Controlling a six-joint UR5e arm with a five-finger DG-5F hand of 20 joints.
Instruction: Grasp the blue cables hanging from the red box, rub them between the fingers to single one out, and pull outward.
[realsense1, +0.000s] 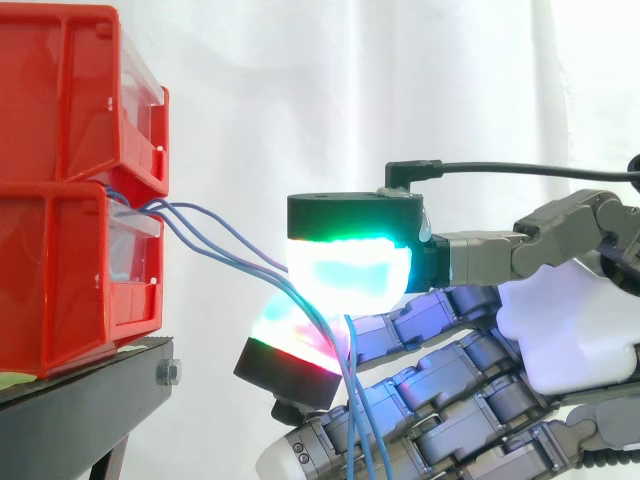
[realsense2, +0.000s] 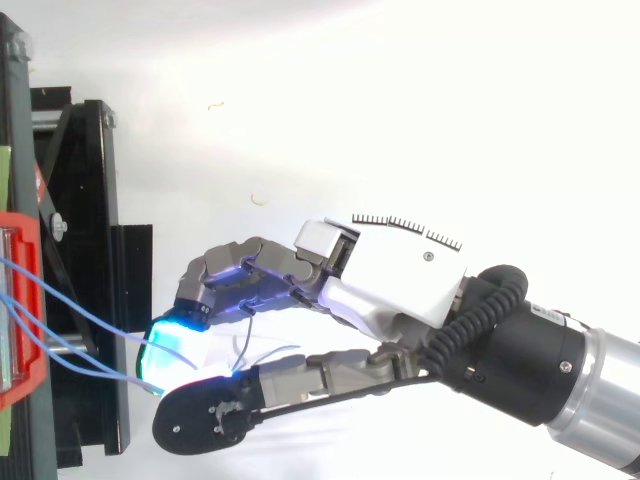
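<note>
- Blue cables (realsense1: 352, 400) come out of the front of the stacked red bins (realsense1: 60, 280), at the seam where the upper bin sits on the lower one.
- From there they run right and slightly downward in a loose fan of separate strands, clear of the bins' fronts.
- The strands come together between two glowing pads (realsense1: 350, 270) of the hand (realsense2: 400, 280). Past that pinch they drop steeply and hang in front of the lower fingers.
- The hand reaches in from the right with its fingertips pointing left toward the bins.
- One upper pad, lit green, cyan and white, is pressed down against a lower pad that shows red and white. The cables are nipped between them.
- The other fingers lie bent below the pinch and hold nothing that can be made out.
- In the top view a cyan-lit pad sits just right of the black stand (realsense1: 90, 400), near it but not touching. Several strands cross the gap from the bins on the left.
- The bins rest on the black stand at the left, in front of the white curtain (realsense1: 400, 80).
</note>
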